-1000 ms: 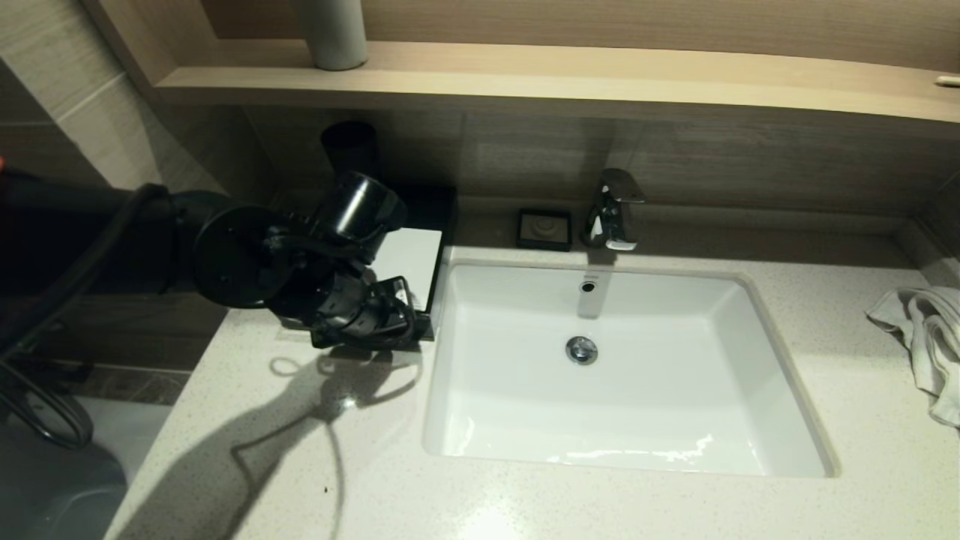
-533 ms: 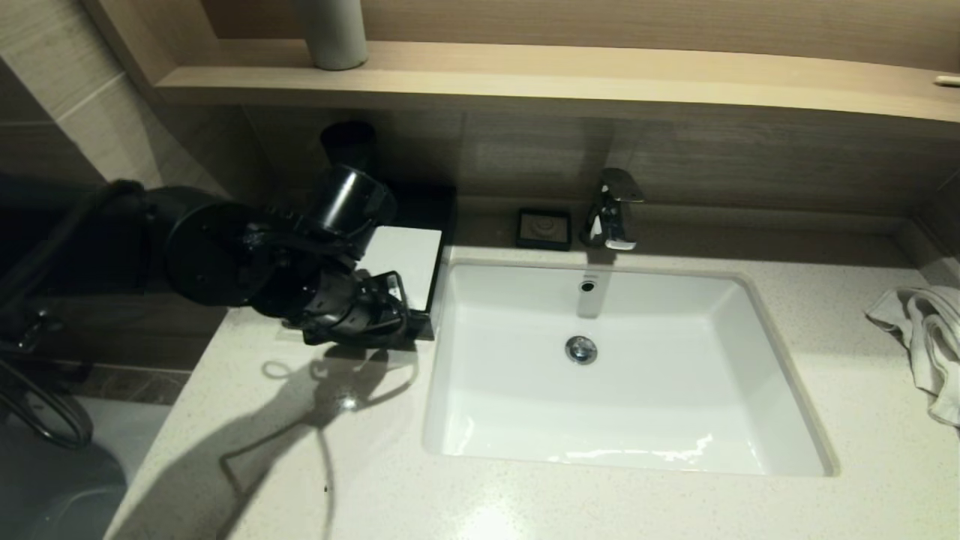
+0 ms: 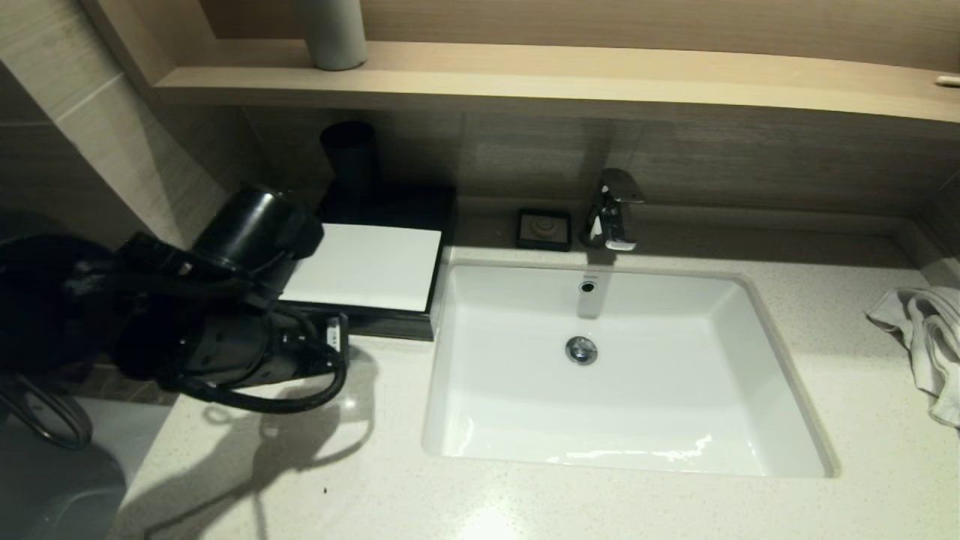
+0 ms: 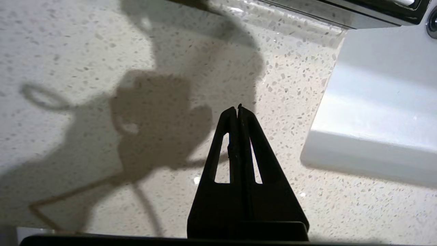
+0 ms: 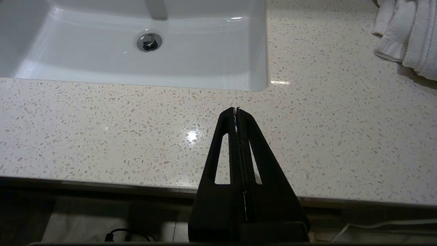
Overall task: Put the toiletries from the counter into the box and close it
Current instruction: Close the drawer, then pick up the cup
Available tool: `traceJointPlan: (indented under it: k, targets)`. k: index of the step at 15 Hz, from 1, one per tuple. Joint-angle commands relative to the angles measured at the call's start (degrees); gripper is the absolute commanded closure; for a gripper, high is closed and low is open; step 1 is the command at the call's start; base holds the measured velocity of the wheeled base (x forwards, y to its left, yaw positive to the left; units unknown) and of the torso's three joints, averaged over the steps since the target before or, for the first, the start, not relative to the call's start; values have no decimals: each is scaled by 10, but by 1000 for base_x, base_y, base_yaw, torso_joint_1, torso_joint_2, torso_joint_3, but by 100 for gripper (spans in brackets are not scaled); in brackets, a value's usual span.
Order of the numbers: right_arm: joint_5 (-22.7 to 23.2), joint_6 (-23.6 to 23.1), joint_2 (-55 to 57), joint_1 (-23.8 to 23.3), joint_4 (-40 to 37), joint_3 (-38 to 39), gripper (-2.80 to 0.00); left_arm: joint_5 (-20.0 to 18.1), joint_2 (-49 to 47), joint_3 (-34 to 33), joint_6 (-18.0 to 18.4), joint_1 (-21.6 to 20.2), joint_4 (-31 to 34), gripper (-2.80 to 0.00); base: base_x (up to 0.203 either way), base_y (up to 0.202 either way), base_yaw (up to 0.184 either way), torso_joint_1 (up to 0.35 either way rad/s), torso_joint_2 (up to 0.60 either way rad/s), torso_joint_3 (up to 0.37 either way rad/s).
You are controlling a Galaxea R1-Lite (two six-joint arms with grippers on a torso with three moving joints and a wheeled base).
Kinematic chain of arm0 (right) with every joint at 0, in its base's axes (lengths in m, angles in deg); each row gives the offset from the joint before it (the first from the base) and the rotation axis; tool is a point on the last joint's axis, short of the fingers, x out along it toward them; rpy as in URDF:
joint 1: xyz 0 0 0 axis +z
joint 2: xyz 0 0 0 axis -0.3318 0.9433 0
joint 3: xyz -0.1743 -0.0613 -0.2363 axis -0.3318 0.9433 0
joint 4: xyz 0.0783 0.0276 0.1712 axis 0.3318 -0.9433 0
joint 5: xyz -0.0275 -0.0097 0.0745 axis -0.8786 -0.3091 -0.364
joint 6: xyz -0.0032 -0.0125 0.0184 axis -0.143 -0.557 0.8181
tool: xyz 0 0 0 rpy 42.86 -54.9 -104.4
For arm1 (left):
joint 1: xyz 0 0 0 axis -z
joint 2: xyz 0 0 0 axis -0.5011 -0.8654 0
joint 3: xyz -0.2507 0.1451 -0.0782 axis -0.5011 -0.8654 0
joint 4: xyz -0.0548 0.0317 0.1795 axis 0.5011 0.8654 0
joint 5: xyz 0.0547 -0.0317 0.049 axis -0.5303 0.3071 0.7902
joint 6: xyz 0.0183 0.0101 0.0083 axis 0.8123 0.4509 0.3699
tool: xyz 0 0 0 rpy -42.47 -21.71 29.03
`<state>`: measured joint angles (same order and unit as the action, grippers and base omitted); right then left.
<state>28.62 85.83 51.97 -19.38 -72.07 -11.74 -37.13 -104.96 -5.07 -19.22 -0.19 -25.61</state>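
Note:
The box (image 3: 360, 267) stands on the counter left of the sink, against the back wall. It is black with a flat white lid, and the lid lies shut. No loose toiletries show on the counter. My left gripper (image 3: 334, 348) is shut and empty. It hovers over the bare counter just in front of the box's front left corner. In the left wrist view its tips (image 4: 238, 108) point at speckled stone beside the sink rim (image 4: 362, 143). My right gripper (image 5: 236, 110) is shut and empty, parked over the counter's front edge, out of the head view.
The white sink (image 3: 780, 375) fills the middle, with a chrome faucet (image 3: 612, 210) and a black soap dish (image 3: 544, 228) behind it. A crumpled white towel (image 3: 924, 337) lies at the right. A black cup (image 3: 349, 154) stands behind the box, under a wooden shelf (image 3: 525, 75).
My left arm has pulled back from the box's front edge toward the left and nearer me. The whole white lid now shows.

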Motion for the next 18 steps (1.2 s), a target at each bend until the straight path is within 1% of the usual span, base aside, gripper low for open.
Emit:
traceJointPlan:
  k: [1,4,6,8,10,11,12,14,15,18]
  targets:
    - [0,0,0,0,0,0,0,7,82,-35,26,-21,0,0,0,0,0,0,0,0]
    - [0,0,0,0,-1,0,0,22,140,-69,95,-92,-13,0,0,0,0,0,0,0]
    - [0,0,0,0,0,0,0,21,182,-113,142,-146,-54,0,0,0,0,0,0,0]
    - [0,0,0,0,0,0,0,21,218,-186,193,-185,-135,0,0,0,0,0,0,0]
    - [0,0,0,0,0,0,0,22,263,-274,244,-222,-250,0,0,0,0,0,0,0]
    - [0,0,0,0,0,0,0,22,284,-307,270,-247,-290,0,0,0,0,0,0,0]
    - [0,0,0,0,0,0,0,22,304,-331,293,-282,-316,0,0,0,0,0,0,0]
    - [0,0,0,-1,0,0,0,13,345,-351,307,-322,-330,0,0,0,0,0,0,0]
    - [0,0,0,0,0,0,0,4,369,-360,309,-328,-331,0,0,0,0,0,0,0]
    - [0,0,0,0,0,0,0,-17,458,-390,311,-332,-332,0,0,0,0,0,0,0]
